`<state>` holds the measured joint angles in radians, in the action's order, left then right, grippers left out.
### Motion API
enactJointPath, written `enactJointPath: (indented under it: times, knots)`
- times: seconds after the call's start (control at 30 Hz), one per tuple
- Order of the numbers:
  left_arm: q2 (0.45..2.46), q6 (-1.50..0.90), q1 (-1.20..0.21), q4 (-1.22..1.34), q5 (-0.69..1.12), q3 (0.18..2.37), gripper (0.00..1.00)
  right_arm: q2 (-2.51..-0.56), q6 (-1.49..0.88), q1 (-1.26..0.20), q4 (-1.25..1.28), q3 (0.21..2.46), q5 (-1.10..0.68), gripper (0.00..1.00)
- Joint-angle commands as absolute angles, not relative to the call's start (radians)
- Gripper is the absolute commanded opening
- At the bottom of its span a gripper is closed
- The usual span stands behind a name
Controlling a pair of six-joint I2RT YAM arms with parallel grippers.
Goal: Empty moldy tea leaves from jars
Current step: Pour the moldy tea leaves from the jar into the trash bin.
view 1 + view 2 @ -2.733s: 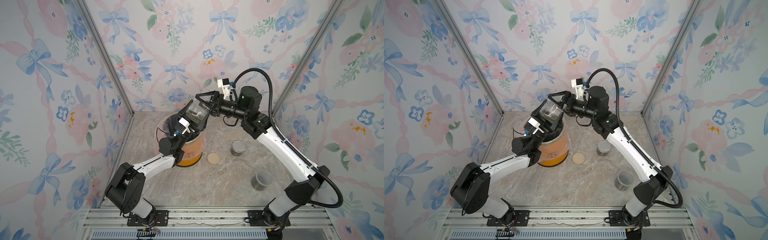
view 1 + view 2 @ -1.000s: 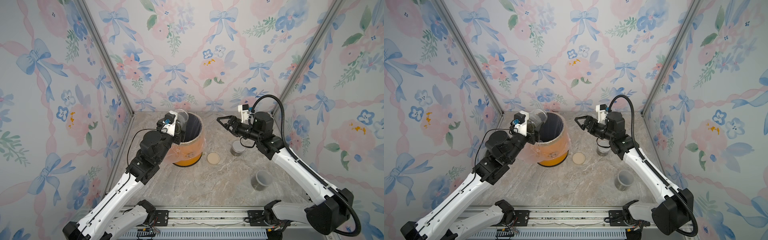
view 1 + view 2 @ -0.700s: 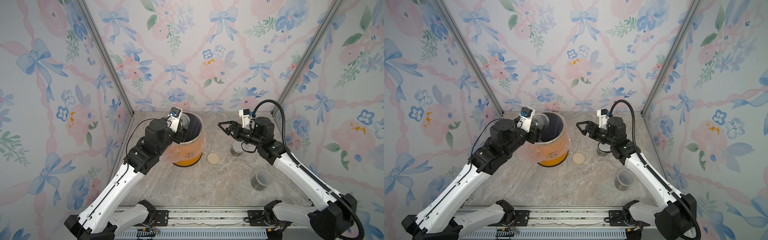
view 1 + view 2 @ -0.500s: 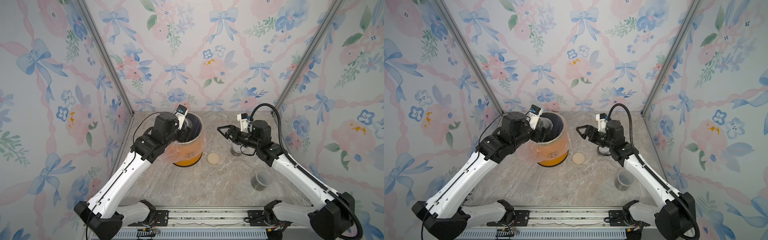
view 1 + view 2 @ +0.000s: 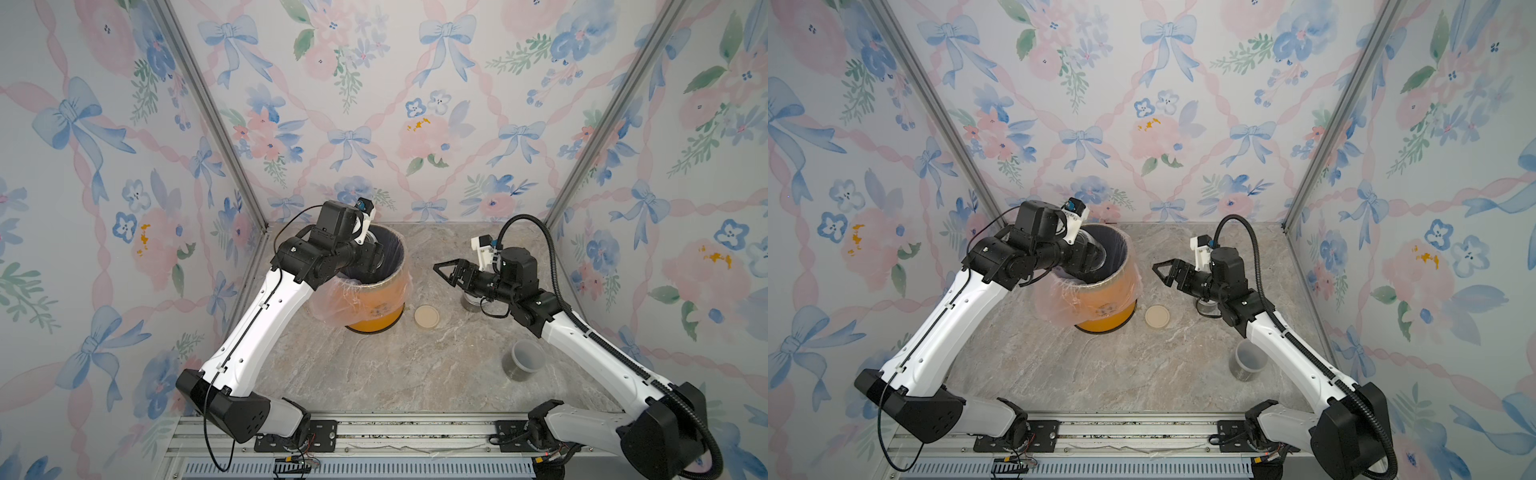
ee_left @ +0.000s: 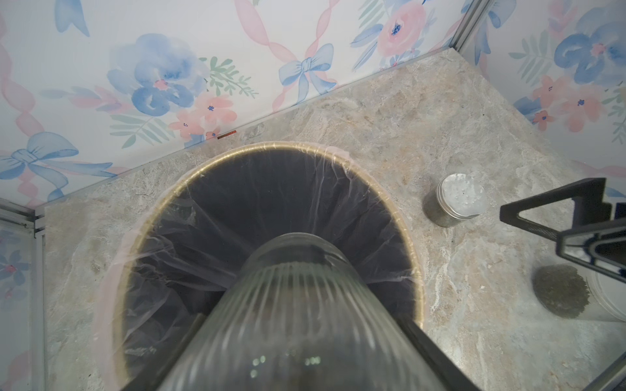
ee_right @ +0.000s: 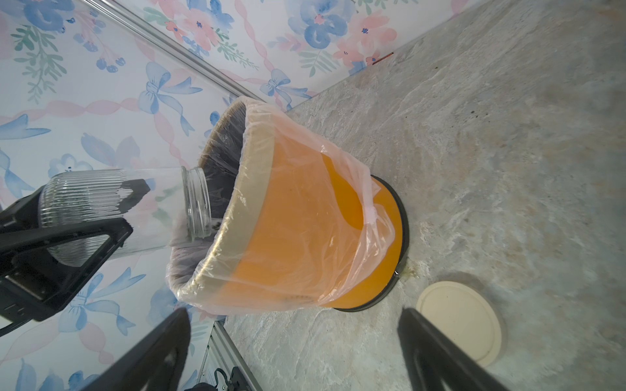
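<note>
Your left fingers (image 7: 135, 187) are clamped on the ribbed jar (image 7: 101, 196). It is clear glass with no lid and is tipped mouth-down. Its open mouth sits over the bin (image 5: 374, 320), near the middle of the opening. The glass looks clear along its length. The bin is orange with a thin plastic liner (image 7: 352, 189), and stands at 11 o'clock on the counter (image 5: 374, 374). A beige lid (image 5: 426, 316) lies flat just beside it at 3 o'clock.

The silver-lidded jar (image 6: 460, 194) stands farther out at 3 o'clock, partly under your right arm. The grey-lidded jar (image 5: 523, 361) stands at 4 o'clock, and the tea leaves (image 6: 559, 294) show through it as a dark olive mass. Your right fingers (image 7: 159, 355) are spread wide and hold nothing, in the air between bin and silver-lidded jar.

Nearly three seconds ago both arms met above the bin with the ribbed jar between them. A second ago the jar was raised at the rim, and it has since tipped farther down.
</note>
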<state>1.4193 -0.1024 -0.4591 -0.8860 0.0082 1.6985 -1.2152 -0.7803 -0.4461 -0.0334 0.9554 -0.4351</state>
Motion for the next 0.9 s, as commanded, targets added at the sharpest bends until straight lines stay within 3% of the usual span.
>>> enactJointPath:
  times: [0.0, 0.07, 0.17, 0.27, 0.37, 0.43, 0.47, 0.5, 0.53, 0.6, 0.63, 0.67, 0.7, 0.77, 0.83, 0.87]
  knots:
    - [1.400, -0.166, -0.378, -0.837, 0.196, 1.732, 0.25, -1.190, -0.757, -0.440, -0.009, 0.936, -0.456, 0.96]
    - [1.390, -0.176, -0.355, -0.805, 0.214, 1.717, 0.25, -1.188, -0.758, -0.437, -0.003, 0.928, -0.454, 0.97]
    - [1.419, -0.097, -0.425, -0.864, -0.035, 1.761, 0.23, -1.191, -0.761, -0.434, 0.001, 0.920, -0.455, 0.96]
    - [1.399, -0.130, -0.357, -0.844, 0.147, 1.747, 0.22, -1.195, -0.761, -0.433, 0.002, 0.919, -0.460, 0.96]
    - [1.425, -0.028, -0.483, -0.901, -0.208, 1.784, 0.22, -1.203, -0.762, -0.434, 0.004, 0.921, -0.460, 0.97]
    - [1.426, -0.081, -0.380, -0.908, 0.095, 1.795, 0.22, -1.208, -0.764, -0.435, 0.009, 0.923, -0.462, 0.97]
    - [1.408, -0.096, -0.361, -0.874, 0.101, 1.769, 0.22, -1.213, -0.766, -0.436, 0.012, 0.923, -0.463, 0.97]
    - [1.406, -0.061, -0.408, -0.878, -0.050, 1.771, 0.21, -1.216, -0.770, -0.436, 0.016, 0.924, -0.462, 0.97]
    - [1.408, -0.037, -0.420, -0.886, -0.082, 1.774, 0.21, -1.219, -0.772, -0.437, 0.019, 0.923, -0.465, 0.96]
    - [1.390, -0.102, -0.303, -0.859, 0.220, 1.762, 0.21, -1.223, -0.774, -0.440, 0.021, 0.925, -0.469, 0.96]
    - [1.382, -0.107, -0.310, -0.849, 0.171, 1.757, 0.21, -1.223, -0.774, -0.441, 0.027, 0.924, -0.472, 0.97]
    - [1.385, -0.056, -0.398, -0.866, -0.046, 1.770, 0.20, -1.226, -0.785, -0.439, 0.050, 0.917, -0.484, 0.97]
    - [1.404, -0.021, -0.437, -0.897, -0.129, 1.790, 0.20, -1.232, -0.799, -0.436, 0.078, 0.907, -0.502, 0.96]
    - [1.396, -0.103, -0.302, -0.878, 0.250, 1.787, 0.19, -1.248, -0.816, -0.433, 0.097, 0.911, -0.529, 0.97]
    - [1.394, -0.041, -0.429, -0.880, -0.115, 1.792, 0.20, -1.258, -0.813, -0.433, 0.093, 0.915, -0.529, 0.97]
    - [1.408, -0.019, -0.470, -0.905, -0.146, 1.809, 0.20, -1.259, -0.818, -0.434, 0.095, 0.915, -0.527, 0.97]
